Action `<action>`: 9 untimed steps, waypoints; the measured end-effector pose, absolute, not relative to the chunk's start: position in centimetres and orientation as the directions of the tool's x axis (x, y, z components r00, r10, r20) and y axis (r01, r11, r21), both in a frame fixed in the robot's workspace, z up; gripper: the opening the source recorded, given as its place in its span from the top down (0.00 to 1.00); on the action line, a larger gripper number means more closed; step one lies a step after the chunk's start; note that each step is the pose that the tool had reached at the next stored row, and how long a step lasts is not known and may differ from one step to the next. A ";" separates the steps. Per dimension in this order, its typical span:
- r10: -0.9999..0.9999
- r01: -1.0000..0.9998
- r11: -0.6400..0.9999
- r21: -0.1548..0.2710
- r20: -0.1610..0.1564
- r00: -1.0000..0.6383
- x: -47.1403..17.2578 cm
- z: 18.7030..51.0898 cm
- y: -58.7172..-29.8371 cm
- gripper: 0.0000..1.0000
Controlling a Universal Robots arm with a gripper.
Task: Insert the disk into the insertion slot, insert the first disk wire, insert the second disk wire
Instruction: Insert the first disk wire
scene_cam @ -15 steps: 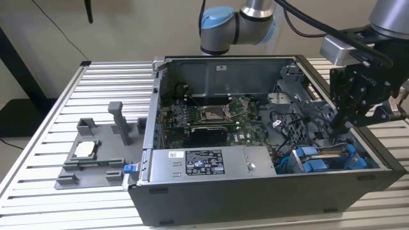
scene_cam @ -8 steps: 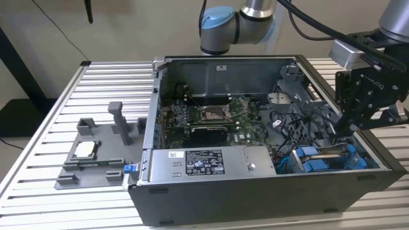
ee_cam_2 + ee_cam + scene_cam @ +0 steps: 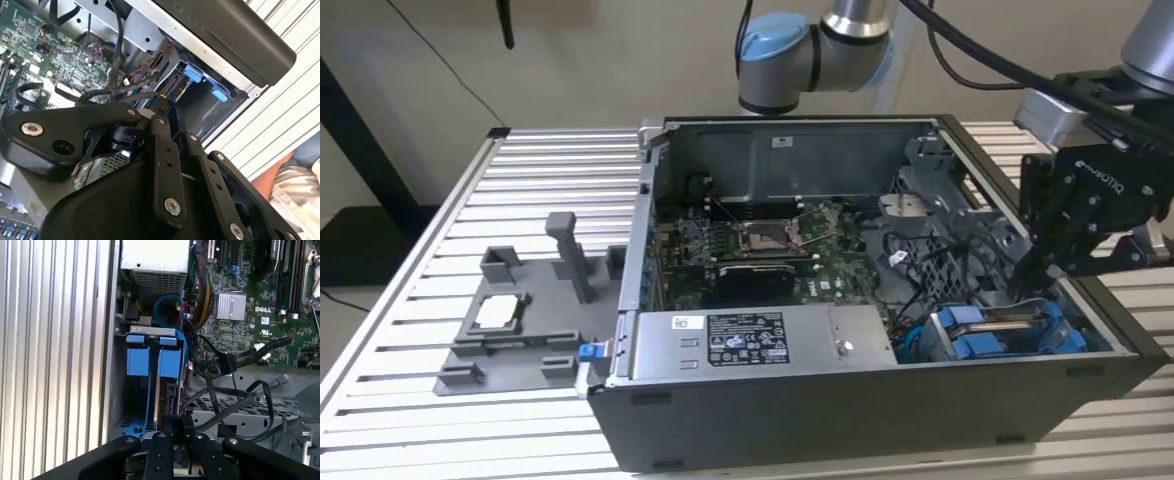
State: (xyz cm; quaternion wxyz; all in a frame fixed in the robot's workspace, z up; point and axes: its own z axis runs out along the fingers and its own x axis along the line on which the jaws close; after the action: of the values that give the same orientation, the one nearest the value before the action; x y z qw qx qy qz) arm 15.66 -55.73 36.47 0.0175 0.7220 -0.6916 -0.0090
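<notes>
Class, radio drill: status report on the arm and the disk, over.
Gripper shut on black wire plug, at disk's end. Disk looks seated in insertion slot. Loose black cables crowd beside gripper.

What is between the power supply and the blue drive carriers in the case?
A looped blue cable and bundled wires, in the first wrist view.

A grey fixture tray (image 3: 507,345) is set on the slatted table (image 3: 400,330), at the exterior view's left of the computer case (image 3: 854,410).
</notes>
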 end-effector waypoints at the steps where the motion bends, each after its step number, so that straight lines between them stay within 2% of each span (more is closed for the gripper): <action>1: -0.999 -0.999 -0.032 0.038 0.011 0.033 15.7 36.4 -55.7 0.81; 9: -0.999 -0.998 0.038 0.040 0.011 -0.038 15.7 35.4 -55.7 0.81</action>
State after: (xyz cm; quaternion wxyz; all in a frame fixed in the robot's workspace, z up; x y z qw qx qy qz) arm 15.72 -55.74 35.45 0.0180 0.6934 -0.7203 -0.0107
